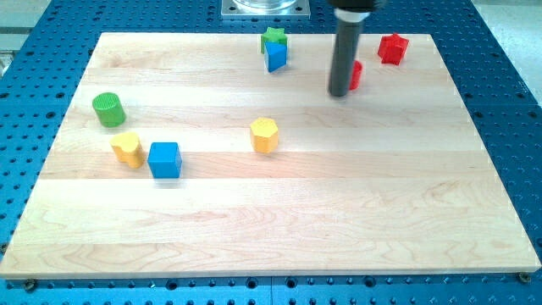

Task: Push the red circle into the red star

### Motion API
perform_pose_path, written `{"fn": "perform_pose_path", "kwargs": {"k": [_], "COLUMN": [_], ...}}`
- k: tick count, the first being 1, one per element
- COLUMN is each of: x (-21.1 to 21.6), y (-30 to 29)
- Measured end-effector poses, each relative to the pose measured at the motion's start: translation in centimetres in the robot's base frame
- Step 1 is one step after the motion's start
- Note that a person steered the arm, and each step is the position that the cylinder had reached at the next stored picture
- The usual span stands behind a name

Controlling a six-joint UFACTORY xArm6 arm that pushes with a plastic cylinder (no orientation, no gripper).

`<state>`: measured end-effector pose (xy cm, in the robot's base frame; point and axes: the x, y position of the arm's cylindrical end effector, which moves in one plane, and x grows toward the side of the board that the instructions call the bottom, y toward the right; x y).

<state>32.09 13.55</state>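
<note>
wooden board [279, 220] pale, planked | blue perforated table [508, 76] all around | lighting even

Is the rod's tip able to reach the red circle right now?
Probably yes. My tip already sits against the red circle, on its left in the view; the rod hides most of it. The red star lies just beyond.

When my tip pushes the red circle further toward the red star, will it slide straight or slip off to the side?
It probably slides easily: the wooden board looks smooth. The red circle, mostly hidden behind my tip, is round, so an off-centre push may let it slip sideways. The red star is close.
</note>
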Motion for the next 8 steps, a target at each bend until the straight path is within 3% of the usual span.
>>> {"fn": "perform_pose_path", "kwargs": {"k": [1, 5, 6, 7, 8], "x": [-4.0, -4.7, -4.7, -7.8, -5.8], "y": [2.9, -0.1, -1.2, -4.7, -8.5]}}
